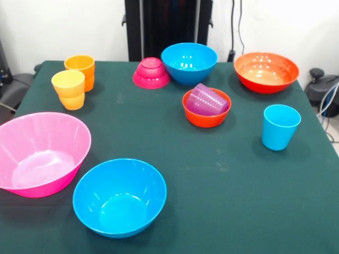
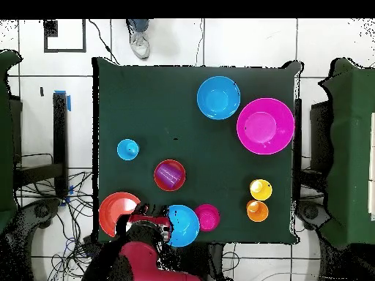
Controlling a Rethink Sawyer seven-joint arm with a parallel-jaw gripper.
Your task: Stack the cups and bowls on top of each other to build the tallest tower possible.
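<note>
Little stacked yet: bowls and cups lie spread across the table (image 1: 222,174), though several nested purple cups lie tipped inside the small orange-red bowl (image 1: 206,115) mid-table. The pink bowl (image 1: 39,153) sits at one edge. The gripper (image 2: 150,223) hovers by the robot-side edge; I can't tell its opening.

I see even, bright room light from above. Glare spots sit on the wide orange bowl (image 1: 266,71) and the near blue bowl (image 1: 119,197) (soft shadows just beside each). Around the table (image 2: 146,95), my overhead view stays fairly sharp.
</note>
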